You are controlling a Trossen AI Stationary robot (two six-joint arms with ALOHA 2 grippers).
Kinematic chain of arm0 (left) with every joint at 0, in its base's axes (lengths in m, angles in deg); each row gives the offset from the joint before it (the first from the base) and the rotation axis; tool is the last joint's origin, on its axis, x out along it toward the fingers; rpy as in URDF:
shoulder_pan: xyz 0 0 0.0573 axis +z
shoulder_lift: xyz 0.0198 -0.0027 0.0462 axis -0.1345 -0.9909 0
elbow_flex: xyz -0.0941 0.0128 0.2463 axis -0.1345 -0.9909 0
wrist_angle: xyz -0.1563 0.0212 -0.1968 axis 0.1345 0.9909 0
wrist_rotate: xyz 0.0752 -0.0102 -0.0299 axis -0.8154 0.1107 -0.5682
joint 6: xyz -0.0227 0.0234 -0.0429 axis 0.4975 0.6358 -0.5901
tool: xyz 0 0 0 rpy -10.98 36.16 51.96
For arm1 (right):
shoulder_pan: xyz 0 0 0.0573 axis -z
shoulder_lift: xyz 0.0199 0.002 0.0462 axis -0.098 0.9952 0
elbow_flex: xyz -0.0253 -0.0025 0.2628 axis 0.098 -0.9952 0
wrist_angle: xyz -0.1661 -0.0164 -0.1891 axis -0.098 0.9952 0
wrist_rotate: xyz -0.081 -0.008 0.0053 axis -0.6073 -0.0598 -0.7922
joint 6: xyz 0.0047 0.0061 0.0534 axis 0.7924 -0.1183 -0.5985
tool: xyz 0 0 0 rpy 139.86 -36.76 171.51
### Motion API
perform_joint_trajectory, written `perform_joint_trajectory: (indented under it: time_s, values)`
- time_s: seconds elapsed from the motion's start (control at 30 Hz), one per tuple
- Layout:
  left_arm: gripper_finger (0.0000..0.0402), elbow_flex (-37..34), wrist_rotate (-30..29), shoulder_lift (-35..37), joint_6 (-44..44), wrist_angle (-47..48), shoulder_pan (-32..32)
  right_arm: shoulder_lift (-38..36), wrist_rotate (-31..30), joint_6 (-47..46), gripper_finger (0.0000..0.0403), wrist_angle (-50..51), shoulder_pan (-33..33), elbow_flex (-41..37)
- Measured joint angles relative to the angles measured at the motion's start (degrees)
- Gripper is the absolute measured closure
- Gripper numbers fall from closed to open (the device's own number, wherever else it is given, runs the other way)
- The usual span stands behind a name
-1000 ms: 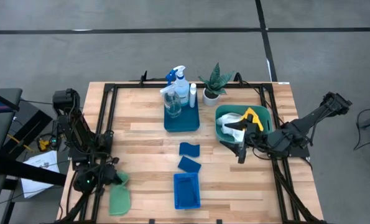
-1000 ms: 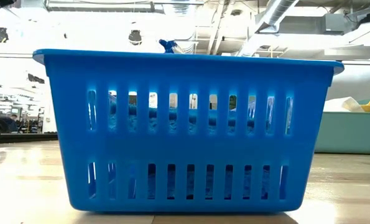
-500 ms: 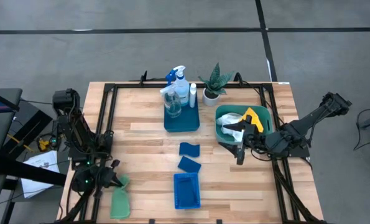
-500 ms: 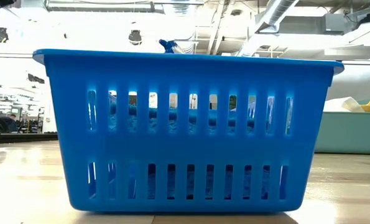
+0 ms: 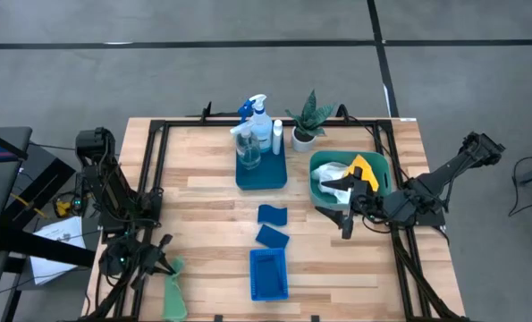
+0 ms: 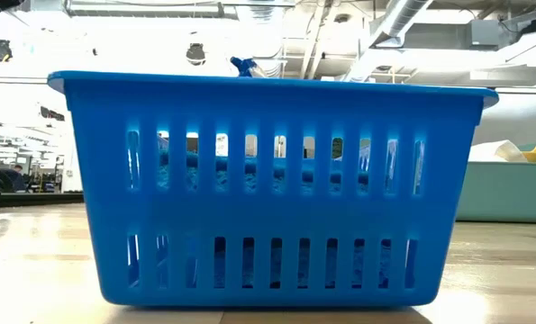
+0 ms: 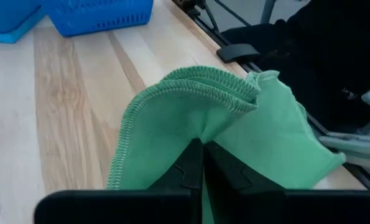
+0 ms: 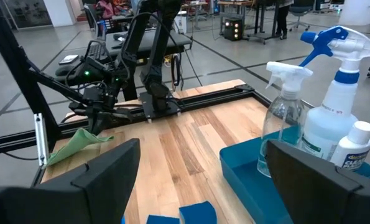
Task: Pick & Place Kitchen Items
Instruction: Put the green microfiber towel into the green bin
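A wooden table (image 5: 212,206) carries a blue tray (image 5: 262,173) toward its far edge, holding a blue-trigger spray bottle (image 5: 258,118), a clear plastic bottle (image 5: 247,145) and a white blue-labelled bottle (image 5: 277,136), with a small potted plant (image 5: 308,121) just beside it. To the right of the tray sits a teal tub (image 5: 319,183) with white and yellow cloths (image 5: 348,172) bundled inside. Two blue sponges (image 5: 272,225) lie in the middle of the table, and a blue basket (image 5: 268,274) stands nearer the front edge. The left gripper (image 5: 162,266) is at the front-left corner, its jaws clenched on a green cloth (image 5: 173,295) that trails toward the table's edge. The right gripper (image 5: 346,221) hovers just in front of the tub, jaws spread wide and holding nothing. The low view is almost filled by the basket's slotted wall (image 6: 268,189), which hides most of both arms; the spray bottle's trigger and the tub's side with its cloths peek past it. The left wrist view shows the green cloth (image 7: 234,137) bunched into a fold between the closed fingers (image 7: 191,168). The right wrist view looks across the table at the bottles and, farther off, the left arm with the cloth (image 8: 79,144).
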Motion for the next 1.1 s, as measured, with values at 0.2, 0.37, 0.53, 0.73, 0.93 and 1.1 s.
perform_joint_trajectory:
  time_s: [0.2, 0.37, 0.53, 0.73, 0.93, 1.1]
  values:
    - [0.0399, 0.0, -0.4, 0.0, 5.4, -5.3, 0.3, 0.0, 0.0, 0.2, 0.0067, -0.4, -0.9, 0.0]
    - [0.0399, 0.0, -0.6, 0.0, 10.4, -9.4, 1.2, 0.0, 0.0, 0.3, 0.0067, -0.3, -2.2, 0.0]
    - [0.0399, 0.0, -0.6, 0.0, 14.8, -12.9, 2.8, 0.2, -0.1, 0.4, 0.0067, -0.3, -3.5, 0.0]
    - [0.0399, 0.0, -0.6, 0.0, 18.0, -14.4, 4.8, 0.6, -0.1, 0.4, 0.0067, -0.2, -5.2, 0.0]
    - [0.0399, 0.0, -0.3, 0.0, 18.0, -15.8, 6.1, 0.5, -0.2, 0.4, 0.0067, -0.2, -6.8, 0.0]
    - [0.0399, 0.0, -0.4, 0.0, 18.4, -17.0, 8.6, 0.5, -1.4, 0.4, 0.0067, -0.2, -7.2, 0.0]
